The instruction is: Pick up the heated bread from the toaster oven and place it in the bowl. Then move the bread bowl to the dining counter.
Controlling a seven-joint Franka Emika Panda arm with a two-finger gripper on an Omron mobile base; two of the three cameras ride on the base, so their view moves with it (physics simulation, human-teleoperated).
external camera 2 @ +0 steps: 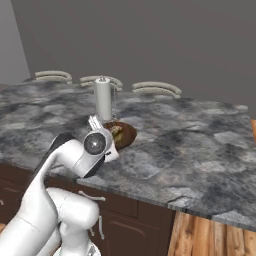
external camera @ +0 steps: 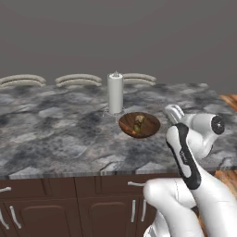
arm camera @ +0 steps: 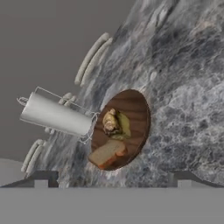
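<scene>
On the dining counter (external camera: 51, 125), a grey-and-black marbled stone top over dark brown cabinets w/ pale bar handles, sits the bowl (external camera: 149, 129), dark reddish wood, shallow, flat on the stone, well in from the front edge. Inside: the bread (arm camera: 107, 153), a golden slice-like chunk w/ darker crust, lying next to a smaller lumpy yellow-brown food item (arm camera: 114, 124). Just behind the bowl stands a white paper towel roll (external camera: 115, 92) in a thin wire holder, upright, close to the rim. Three rounded pale chair backs (external camera: 77, 80) line the far edge. Plain grey wall behind; wood plank floor at the counter's right end. No labels or writing readable. Gripper (arm camera: 113, 177) is spread wide, nothing btwn the tips, just short of the bowl.
</scene>
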